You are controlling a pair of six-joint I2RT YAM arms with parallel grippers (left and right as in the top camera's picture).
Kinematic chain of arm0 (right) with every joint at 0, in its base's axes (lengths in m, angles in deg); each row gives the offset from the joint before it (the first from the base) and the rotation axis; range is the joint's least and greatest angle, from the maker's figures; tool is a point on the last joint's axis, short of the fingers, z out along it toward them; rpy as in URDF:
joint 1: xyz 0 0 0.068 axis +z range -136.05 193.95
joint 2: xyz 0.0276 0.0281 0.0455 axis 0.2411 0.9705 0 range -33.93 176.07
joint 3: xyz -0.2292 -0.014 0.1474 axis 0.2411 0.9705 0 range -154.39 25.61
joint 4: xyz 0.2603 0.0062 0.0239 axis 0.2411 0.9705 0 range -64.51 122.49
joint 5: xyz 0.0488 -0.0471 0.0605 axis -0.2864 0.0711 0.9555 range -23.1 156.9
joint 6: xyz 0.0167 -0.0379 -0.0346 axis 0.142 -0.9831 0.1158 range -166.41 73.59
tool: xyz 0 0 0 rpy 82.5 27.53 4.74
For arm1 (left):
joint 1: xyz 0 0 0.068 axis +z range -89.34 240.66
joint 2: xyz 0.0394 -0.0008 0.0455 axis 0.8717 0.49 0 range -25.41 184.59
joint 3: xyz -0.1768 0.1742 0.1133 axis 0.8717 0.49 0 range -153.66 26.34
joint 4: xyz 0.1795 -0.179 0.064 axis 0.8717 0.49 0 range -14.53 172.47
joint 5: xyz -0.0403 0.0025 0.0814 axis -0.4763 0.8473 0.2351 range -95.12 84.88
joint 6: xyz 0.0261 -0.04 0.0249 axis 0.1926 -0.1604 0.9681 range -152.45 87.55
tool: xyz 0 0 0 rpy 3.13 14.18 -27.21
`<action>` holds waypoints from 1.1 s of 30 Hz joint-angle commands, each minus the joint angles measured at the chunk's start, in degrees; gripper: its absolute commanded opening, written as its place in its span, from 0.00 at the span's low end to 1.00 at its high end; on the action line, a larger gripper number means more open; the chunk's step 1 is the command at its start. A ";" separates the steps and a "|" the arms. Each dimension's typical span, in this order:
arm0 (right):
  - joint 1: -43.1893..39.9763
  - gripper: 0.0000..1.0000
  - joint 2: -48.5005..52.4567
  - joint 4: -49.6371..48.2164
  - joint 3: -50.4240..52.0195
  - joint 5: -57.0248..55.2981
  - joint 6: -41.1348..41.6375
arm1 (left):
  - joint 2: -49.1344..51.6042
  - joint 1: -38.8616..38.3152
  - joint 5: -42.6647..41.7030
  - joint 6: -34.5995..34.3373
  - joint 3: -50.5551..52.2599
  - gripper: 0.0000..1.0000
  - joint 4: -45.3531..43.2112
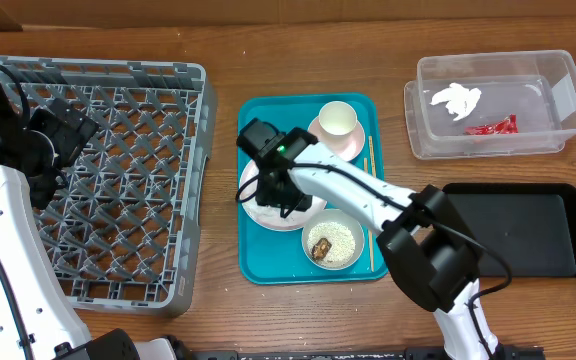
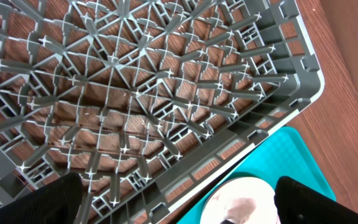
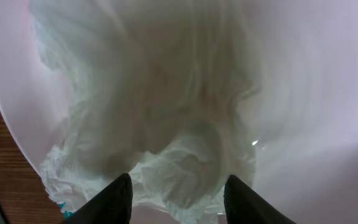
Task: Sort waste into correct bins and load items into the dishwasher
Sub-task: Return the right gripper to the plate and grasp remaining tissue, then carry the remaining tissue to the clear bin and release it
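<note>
Crumpled tissue (image 3: 160, 124) lies on the plate (image 3: 316, 93) on the teal tray (image 1: 258, 262), directly between the right gripper (image 3: 179, 198) fingers, half-closed astride it; whether they pinch it I cannot tell. Left gripper (image 2: 182, 202) fingers gape wide over the dish rack (image 2: 135, 93), farther off

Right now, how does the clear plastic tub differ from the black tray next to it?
The clear tub is see-through with taller walls, while the black tray is opaque, glossy and shallow. The tub holds white tissue and a red wrapper; the tray shows nothing in the part that is visible. The tub sits farther back on the table and the tray lies nearer. Both are rectangular with rounded corners.
</note>
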 commanded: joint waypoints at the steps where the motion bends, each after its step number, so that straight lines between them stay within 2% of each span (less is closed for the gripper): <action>1: 1.40 0.49 0.87 -0.44 -0.44 -0.76 0.50 | -0.24 0.20 0.20 -0.72 -0.83 1.00 0.02; 6: 1.49 0.47 2.69 -0.52 -0.44 -1.07 0.50 | -0.24 0.20 0.20 -0.70 -0.83 1.00 0.02; 8: 1.31 0.39 2.95 -0.72 -0.44 -1.07 0.48 | -0.24 0.20 0.22 -0.72 -0.83 1.00 0.02; 13: 0.02 0.07 2.49 -0.79 -1.31 -1.03 0.48 | -0.24 0.20 0.20 -0.70 -0.83 1.00 0.02; 14: -0.24 0.04 2.21 -0.42 -1.81 -1.01 0.44 | -0.24 0.20 0.20 -0.72 -0.83 1.00 0.02; 26: -3.63 0.04 -6.19 9.44 -17.94 -2.01 -4.59 | -0.24 0.20 0.20 -0.72 -0.83 1.00 0.00; 33: -10.58 0.04 -12.20 12.68 -23.56 -10.56 -4.72 | -0.24 0.20 0.20 -0.72 -0.83 1.00 0.02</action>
